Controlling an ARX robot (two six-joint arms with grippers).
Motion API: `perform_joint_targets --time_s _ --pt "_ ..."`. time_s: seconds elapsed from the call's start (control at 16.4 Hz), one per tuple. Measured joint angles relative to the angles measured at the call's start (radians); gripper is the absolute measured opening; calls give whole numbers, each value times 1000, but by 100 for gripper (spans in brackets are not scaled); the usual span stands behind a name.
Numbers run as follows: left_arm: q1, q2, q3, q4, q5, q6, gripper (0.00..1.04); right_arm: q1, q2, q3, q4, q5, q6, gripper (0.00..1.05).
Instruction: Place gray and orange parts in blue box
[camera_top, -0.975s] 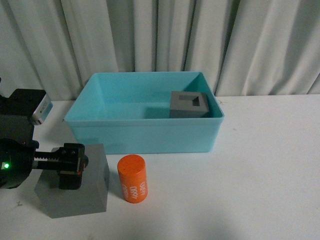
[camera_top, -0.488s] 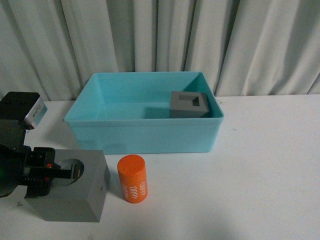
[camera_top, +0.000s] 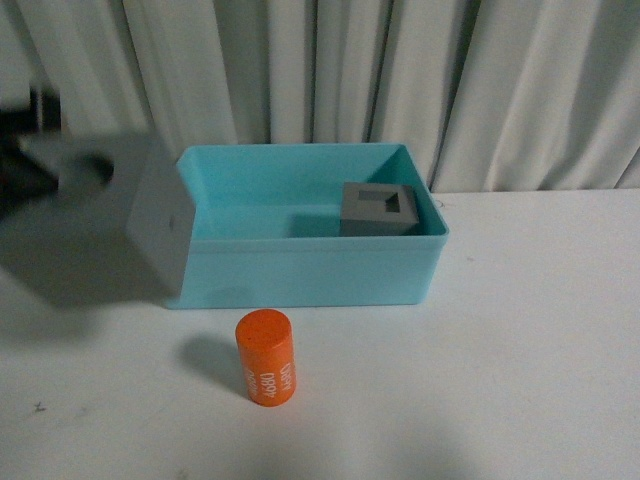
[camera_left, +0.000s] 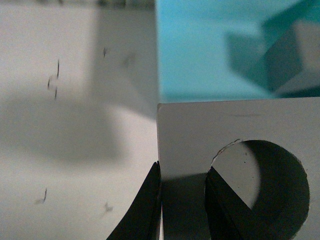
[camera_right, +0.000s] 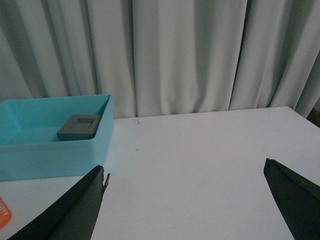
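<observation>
The gray cube with the round recess hangs blurred in the air at the blue box's left end. My left gripper is shut on it, one finger outside its wall and one inside the recess. The arm itself barely shows in the front view. The gray cube with the square recess lies inside the box at its right end; it also shows in the right wrist view. The orange cylinder with white lettering stands on the table in front of the box. My right gripper is open and empty above bare table.
A white table carries everything. Gray curtains hang behind the box. The box sits at the left in the right wrist view, with a corner of the orange cylinder at the frame's edge.
My left gripper has lifted the gray cube with the round recess off the table, almost straight up. The orange cylinder and the other cube have not moved.
</observation>
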Motion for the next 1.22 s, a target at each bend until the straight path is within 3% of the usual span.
perform_joint_targets --time_s 0.18,0.55,0.73,1.16,1.22 --pt "-72 84 234 8 -17 -48 19 0 0 0 0 0 0 98" --pt "-130 414 415 129 -117 11 19 0 0 0 0 0 0 98" --pt "-122 561 473 198 -175 99 19 0 0 0 0 0 0 98" --pt "-88 730 521 225 -193 174 19 0 0 0 0 0 0 98" --pt "-88 733 526 219 -189 174 26 0 0 0 0 0 0 98"
